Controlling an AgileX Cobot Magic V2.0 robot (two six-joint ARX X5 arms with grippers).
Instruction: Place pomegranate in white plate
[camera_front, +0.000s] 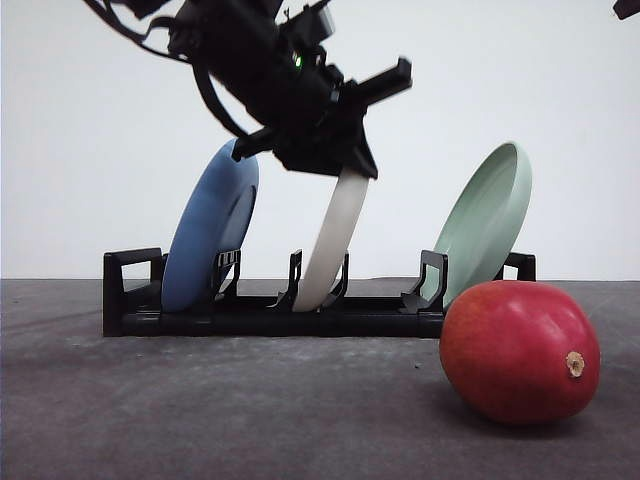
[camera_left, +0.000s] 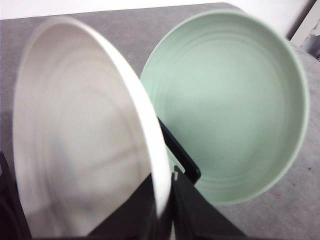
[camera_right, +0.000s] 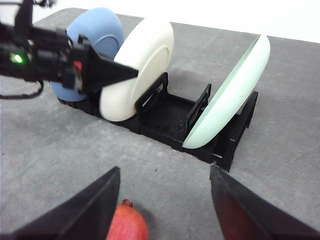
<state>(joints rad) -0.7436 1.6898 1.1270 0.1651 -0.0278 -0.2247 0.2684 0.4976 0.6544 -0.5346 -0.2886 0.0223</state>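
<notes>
The pomegranate, red with a small brown crown stub, lies on the grey table at the front right. The white plate stands on edge in the middle slot of a black rack. My left gripper is shut on its top rim; in the left wrist view the rim runs between the two black fingers. My right gripper hangs open above the table, and the pomegranate shows partly beneath it, close to one finger. The white plate stands beyond it with the left gripper on it.
A blue plate stands in the rack's left slot and a pale green plate leans in the right slot. The pale green plate sits to the right of the white one. Bare grey table lies in front of the rack.
</notes>
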